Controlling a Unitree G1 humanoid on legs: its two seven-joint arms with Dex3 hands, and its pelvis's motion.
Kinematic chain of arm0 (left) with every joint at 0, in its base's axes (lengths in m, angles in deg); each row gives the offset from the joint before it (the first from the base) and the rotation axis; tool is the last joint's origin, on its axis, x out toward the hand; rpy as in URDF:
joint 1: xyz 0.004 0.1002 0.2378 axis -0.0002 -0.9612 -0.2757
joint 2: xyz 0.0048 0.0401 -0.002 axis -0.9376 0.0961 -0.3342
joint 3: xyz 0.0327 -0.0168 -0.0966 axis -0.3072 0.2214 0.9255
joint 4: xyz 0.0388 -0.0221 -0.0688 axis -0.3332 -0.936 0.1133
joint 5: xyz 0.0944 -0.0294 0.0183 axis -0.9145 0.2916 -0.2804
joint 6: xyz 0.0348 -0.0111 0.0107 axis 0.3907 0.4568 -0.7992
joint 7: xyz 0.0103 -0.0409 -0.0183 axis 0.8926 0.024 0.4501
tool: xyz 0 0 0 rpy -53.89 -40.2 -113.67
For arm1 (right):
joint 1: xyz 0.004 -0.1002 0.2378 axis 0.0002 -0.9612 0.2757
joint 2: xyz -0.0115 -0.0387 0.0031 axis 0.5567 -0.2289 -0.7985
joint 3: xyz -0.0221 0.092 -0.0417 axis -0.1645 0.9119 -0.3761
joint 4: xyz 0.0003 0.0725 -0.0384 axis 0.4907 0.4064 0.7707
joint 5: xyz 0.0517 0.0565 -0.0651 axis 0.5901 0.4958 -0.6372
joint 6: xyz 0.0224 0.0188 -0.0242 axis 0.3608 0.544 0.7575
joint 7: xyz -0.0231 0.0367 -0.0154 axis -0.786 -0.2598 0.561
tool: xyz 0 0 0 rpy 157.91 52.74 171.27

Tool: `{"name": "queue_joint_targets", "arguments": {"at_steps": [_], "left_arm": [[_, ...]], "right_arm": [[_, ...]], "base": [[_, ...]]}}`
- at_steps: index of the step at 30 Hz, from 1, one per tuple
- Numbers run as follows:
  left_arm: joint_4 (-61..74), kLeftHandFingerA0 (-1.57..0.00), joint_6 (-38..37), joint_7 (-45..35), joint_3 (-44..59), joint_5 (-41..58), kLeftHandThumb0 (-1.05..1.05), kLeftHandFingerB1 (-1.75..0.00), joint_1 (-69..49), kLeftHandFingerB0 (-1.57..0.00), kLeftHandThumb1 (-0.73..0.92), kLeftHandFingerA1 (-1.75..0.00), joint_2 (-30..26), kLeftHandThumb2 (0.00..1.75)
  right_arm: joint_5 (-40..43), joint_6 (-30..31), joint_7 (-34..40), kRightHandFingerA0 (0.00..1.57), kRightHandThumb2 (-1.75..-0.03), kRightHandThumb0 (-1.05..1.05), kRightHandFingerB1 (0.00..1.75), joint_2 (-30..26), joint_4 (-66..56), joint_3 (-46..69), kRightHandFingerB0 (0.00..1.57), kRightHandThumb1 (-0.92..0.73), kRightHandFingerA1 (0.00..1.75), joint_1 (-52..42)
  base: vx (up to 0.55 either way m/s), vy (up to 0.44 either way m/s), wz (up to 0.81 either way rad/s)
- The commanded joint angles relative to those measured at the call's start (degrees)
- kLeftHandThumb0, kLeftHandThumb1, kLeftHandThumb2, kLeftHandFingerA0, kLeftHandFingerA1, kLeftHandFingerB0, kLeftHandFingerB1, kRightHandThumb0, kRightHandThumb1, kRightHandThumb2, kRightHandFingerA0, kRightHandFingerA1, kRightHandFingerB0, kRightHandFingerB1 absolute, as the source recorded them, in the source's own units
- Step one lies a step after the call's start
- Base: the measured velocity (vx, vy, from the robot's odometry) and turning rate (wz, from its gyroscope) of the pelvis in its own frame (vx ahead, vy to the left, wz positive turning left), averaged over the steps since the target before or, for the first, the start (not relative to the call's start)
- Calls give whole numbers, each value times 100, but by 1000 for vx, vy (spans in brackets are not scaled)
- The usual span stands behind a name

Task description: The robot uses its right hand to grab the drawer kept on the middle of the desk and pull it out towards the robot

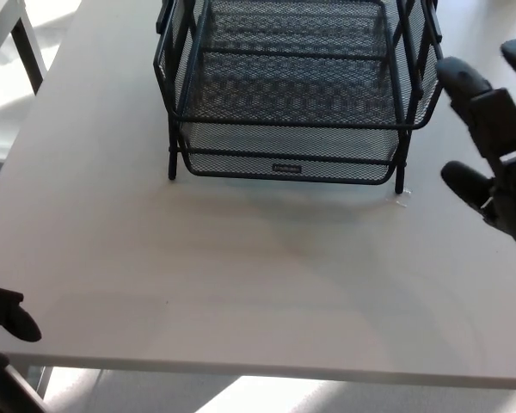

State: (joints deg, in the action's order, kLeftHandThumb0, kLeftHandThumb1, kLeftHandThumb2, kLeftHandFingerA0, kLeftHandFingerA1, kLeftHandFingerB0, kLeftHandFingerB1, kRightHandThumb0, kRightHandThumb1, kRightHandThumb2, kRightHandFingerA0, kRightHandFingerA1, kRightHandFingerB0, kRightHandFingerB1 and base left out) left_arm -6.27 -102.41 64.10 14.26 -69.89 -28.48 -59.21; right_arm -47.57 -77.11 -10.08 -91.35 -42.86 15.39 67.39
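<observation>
Your right hand (pixel 490 163) hangs with fingers spread and empty just right of the mesh drawer (pixel 288 159), which sits at the far middle of the desk (pixel 241 275), and you've just let go of it

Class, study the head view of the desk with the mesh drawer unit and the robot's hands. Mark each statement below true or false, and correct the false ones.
1. The right hand grips the drawer. False: it is open, to the right of the unit, touching nothing.
2. The drawer is black wire mesh. True.
3. The left hand rests on the drawer. False: it sits at the desk's near left corner, far from it.
4. The drawer front carries a small label. True.
5. Papers fill the drawer. False: none show.
</observation>
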Motion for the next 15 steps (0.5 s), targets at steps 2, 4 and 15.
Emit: {"name": "queue_joint_targets", "arguments": {"at_steps": [2,4,15], "left_arm": [[31,-76,24,-103,103,-53,-28,-58,-97,-81,57,-80,-96,58],[44,-77,23,-98,124,-48,-27,-58,-117,-81,57,-81,-92,57],[-30,-77,-94,-37,152,-70,-27,-59,-109,-81,57,-84,-71,57]], "right_arm": [[382,202,-569,5,-74,-57,45,-234,-488,797,17,-39,51,-648],[444,160,-621,5,-58,-53,36,-194,-581,989,22,-55,46,-792],[541,299,-641,11,-78,-59,46,-132,-848,2296,22,-42,52,-1806]], "base": [[0,0,0],[0,0,0],[0,0,0]]}}
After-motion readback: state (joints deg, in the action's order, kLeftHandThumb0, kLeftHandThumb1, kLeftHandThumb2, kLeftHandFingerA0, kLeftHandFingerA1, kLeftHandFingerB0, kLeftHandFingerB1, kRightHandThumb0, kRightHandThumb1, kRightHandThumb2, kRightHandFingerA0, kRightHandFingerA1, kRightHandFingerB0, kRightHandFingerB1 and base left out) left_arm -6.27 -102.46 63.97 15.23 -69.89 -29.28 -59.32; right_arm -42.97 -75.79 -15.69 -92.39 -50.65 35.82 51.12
